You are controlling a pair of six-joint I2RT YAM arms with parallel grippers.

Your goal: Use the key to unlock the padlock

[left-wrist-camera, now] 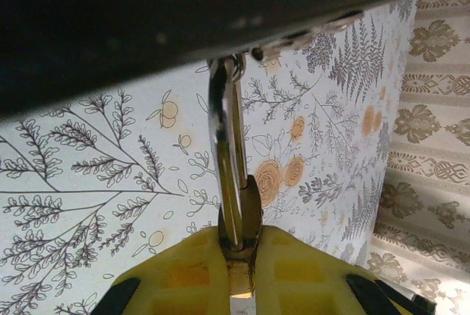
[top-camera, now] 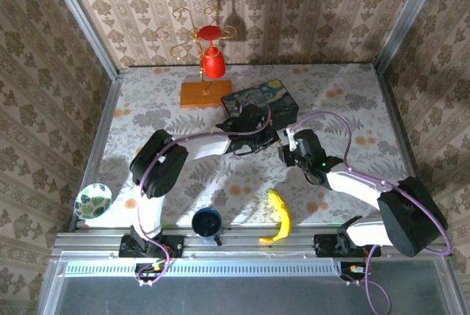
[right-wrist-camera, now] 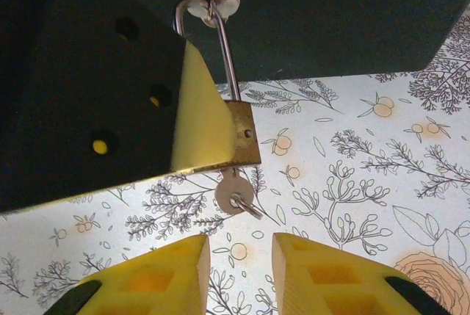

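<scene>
My right gripper (right-wrist-camera: 239,256) holds nothing: its two yellow fingers stand apart with bare air between them. Just beyond that gap hangs the key (right-wrist-camera: 233,193), its round silvery bow and small ring poking out below the padlock (right-wrist-camera: 247,135), so the blade seems to be seated in the keyhole. My left gripper (left-wrist-camera: 239,250) pinches the brass body flat between its pressed-together pads. Past those tips the shackle (left-wrist-camera: 222,128) runs on to the hasp of the dark box (right-wrist-camera: 330,21).

I think the danger lies in the bow being tiny and loose. If my right fingers close off-centre, they may catch the ring instead of the bow, or nudge the key sideways or out, dropping it to the table (right-wrist-camera: 382,183). If I twist hard and my left pinch is shallow, the padlock could swivel on its shackle rather than let the key turn.

Seen from above, both arms reach forward and meet at the box's near face. The left forearm lies low and long. The right is bent at the elbow, wrist angled in.
</scene>
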